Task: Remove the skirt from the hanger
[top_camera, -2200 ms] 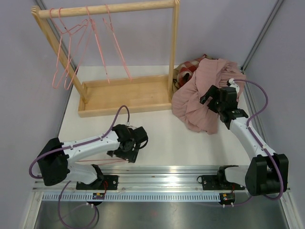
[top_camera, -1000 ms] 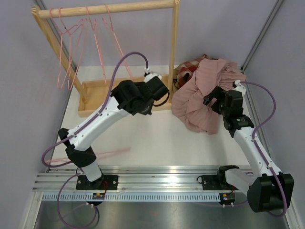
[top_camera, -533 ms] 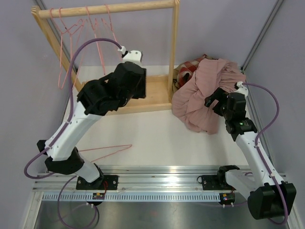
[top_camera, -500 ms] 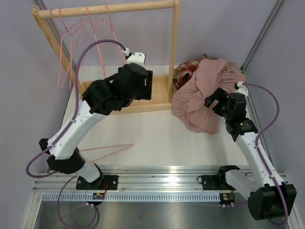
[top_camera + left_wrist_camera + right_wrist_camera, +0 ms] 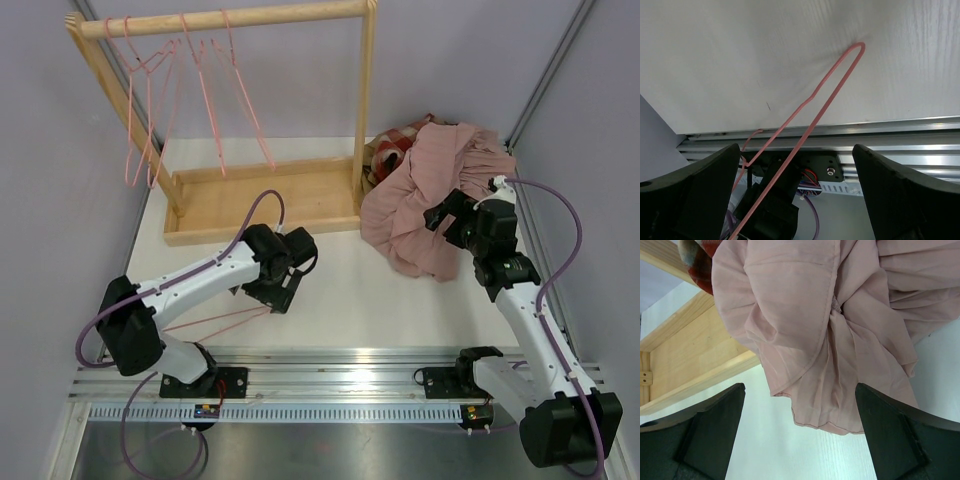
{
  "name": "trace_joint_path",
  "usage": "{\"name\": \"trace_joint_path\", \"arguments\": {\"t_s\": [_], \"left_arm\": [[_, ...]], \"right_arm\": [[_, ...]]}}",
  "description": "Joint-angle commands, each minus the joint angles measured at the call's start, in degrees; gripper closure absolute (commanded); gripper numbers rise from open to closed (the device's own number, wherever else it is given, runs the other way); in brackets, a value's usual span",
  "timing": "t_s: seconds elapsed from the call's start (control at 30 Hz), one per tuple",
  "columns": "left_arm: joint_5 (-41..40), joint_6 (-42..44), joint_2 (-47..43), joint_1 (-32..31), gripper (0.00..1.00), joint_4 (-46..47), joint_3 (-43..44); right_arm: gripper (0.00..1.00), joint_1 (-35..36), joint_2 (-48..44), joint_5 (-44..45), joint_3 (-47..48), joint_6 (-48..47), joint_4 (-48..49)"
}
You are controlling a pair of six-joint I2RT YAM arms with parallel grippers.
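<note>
1. Rack (image 5: 262, 195) stands at the back left of the table (image 5: 380, 300), hangers (image 5: 207, 100) on its rail
2. Skirt (image 5: 420, 190) lies heaped just right of the rack, another cloth (image 5: 390, 145) behind it
3. One hanger (image 5: 836, 91) lies flat on the table, front left

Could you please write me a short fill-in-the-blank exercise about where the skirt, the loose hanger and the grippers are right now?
1. The pink skirt lies heaped to the ___ of the wooden rack.
2. The loose hanger lies flat on the ___, below the left gripper.
3. The right gripper is ___ and holds nothing.
Missing words: right; table; open.
</note>
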Motion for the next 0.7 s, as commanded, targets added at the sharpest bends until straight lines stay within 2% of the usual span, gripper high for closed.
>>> {"name": "trace_joint_path", "arguments": {"t_s": [0.0, 0.13, 0.2, 0.37, 0.47, 0.53, 0.6, 0.63, 0.67], "left_arm": [[3.8, 0.6, -0.7, 0.0, 0.01, 2.8, -2.0], [4.9, 1.0, 0.9, 0.1, 0.01, 3.3, -2.8], [5.2, 1.4, 2.7, 0.1, 0.08, 4.3, -4.0], [6.9, 4.0, 7.8, 0.8, 0.11, 8.6, -6.5], [7.1, 4.7, 11.4, 1.0, 0.24, 9.5, -6.7], [7.1, 5.1, 13.1, 1.5, 0.53, 9.8, -6.7], [5.4, 5.1, 14.1, 1.7, 0.94, 9.5, -6.2], [4.8, 5.3, 14.8, 1.7, 1.00, 9.2, -5.8], [4.4, 5.6, 14.9, 1.7, 1.00, 9.0, -4.7]], "right_arm": [[0.01, 0.3, -0.8, -1.9, -0.3, 0.5, 1.7], [0.01, 0.3, -1.3, -1.2, -0.3, -0.2, 1.0], [0.01, 0.3, -1.3, -0.8, -0.5, -0.3, 1.2], [0.01, 0.3, -0.7, -0.8, -0.7, -0.4, 1.5], [0.01, 0.3, -0.6, -0.5, -0.7, -0.8, 1.3], [0.01, 0.2, -0.7, -0.1, -0.8, -1.0, 1.2], [0.00, 0.4, -0.8, -0.1, -0.9, -1.1, 1.2], [0.01, 0.3, -0.7, -0.1, -1.1, -1.0, 1.5], [0.00, 0.3, -0.7, -0.2, -1.1, -1.0, 1.6]]}}
